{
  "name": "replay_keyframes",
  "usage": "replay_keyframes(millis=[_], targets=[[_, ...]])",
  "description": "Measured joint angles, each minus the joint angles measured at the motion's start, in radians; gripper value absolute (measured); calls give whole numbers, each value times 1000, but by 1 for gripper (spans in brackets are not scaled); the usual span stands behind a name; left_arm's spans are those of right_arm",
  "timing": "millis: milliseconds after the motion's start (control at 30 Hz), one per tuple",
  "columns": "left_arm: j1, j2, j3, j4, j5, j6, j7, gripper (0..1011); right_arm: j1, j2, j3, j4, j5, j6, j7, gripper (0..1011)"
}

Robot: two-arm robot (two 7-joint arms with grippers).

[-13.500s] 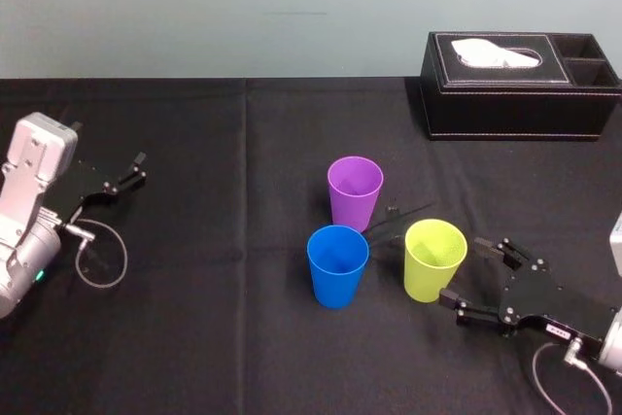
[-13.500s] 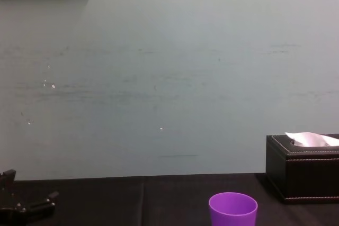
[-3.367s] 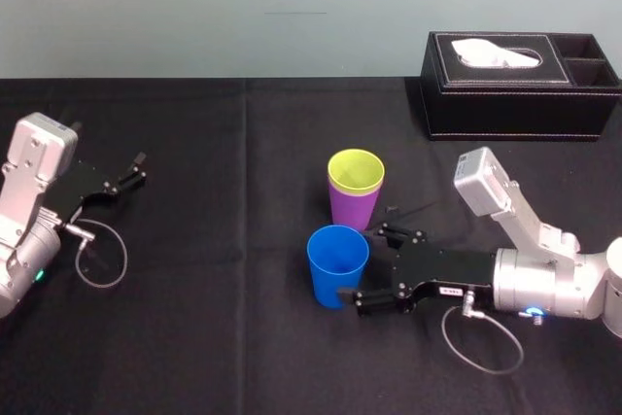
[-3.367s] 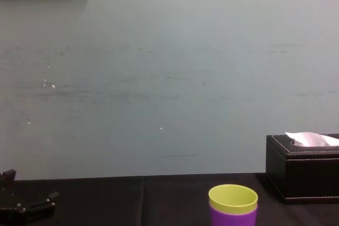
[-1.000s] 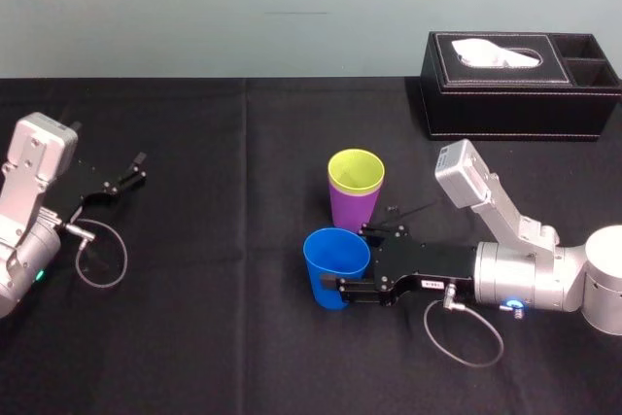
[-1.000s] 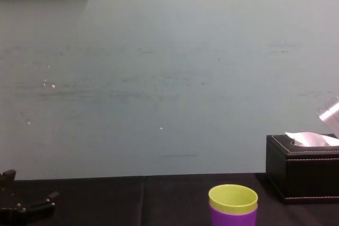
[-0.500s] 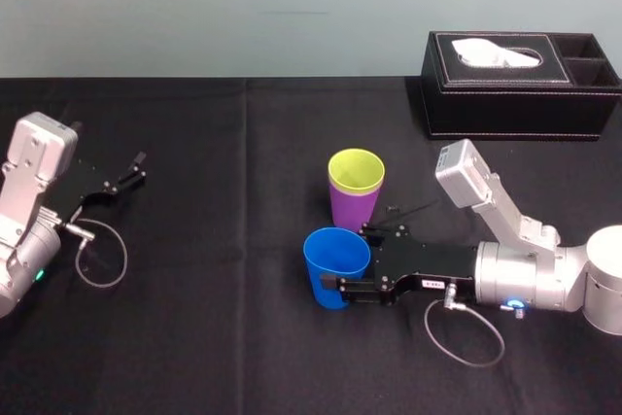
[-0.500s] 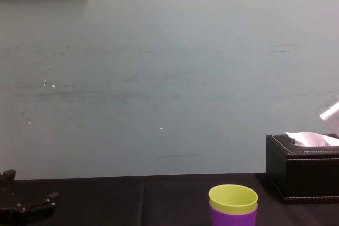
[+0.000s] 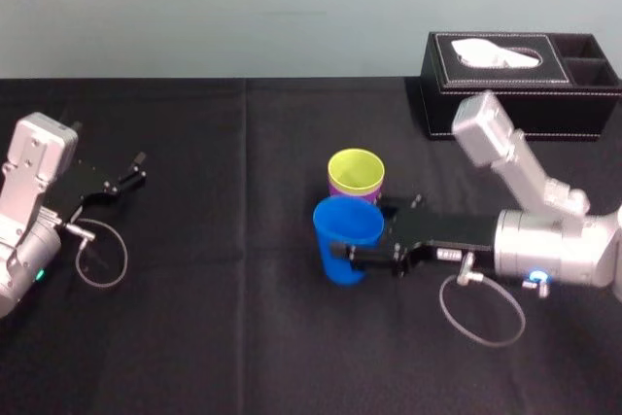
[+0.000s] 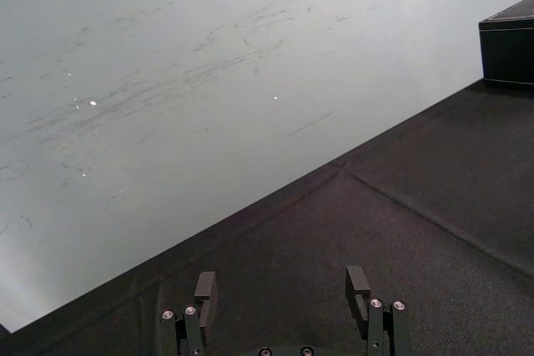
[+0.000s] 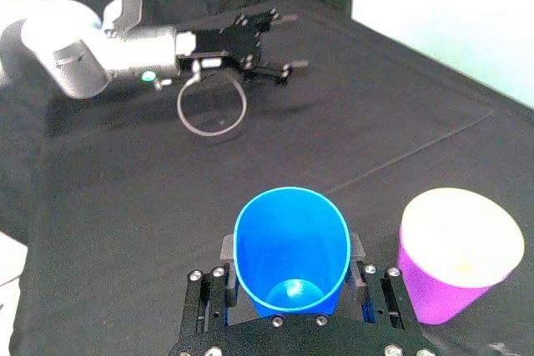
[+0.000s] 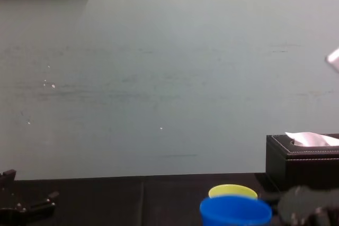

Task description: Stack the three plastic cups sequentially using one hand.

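My right gripper (image 9: 367,236) is shut on the blue cup (image 9: 344,240), one finger on each side of its wall (image 11: 290,239), holding it upright off the black tablecloth. Just beyond it stands the yellow-green cup (image 9: 356,172) nested inside the purple cup (image 9: 362,196), which stays on the table; in the right wrist view that purple cup (image 11: 455,289) is beside the blue one. In the chest view the blue rim (image 12: 235,209) rises in front of the yellow-green rim (image 12: 233,190). My left gripper (image 9: 134,168) rests open at the far left, its fingers (image 10: 204,288) spread over bare cloth.
A black tissue box (image 9: 520,85) stands at the back right near the wall. A cable loop (image 9: 481,313) hangs under my right wrist, and another cable (image 9: 102,259) lies by my left arm. Black cloth covers the table.
My right gripper has lifted the blue cup off the table and carried it up and toward the purple and yellow-green stack. The left arm has not moved.
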State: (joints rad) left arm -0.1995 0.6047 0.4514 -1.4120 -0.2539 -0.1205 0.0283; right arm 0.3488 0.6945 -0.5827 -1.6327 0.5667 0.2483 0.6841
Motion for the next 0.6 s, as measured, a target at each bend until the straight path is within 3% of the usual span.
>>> replay_keyframes(millis=[267, 600], targets=[[0, 0, 0, 0, 0, 0, 0, 1011, -2, 35, 51, -78, 56, 53, -70, 729], [0, 0, 0, 0, 0, 0, 0, 1011, 41, 29, 72, -77, 84, 73, -127, 729]])
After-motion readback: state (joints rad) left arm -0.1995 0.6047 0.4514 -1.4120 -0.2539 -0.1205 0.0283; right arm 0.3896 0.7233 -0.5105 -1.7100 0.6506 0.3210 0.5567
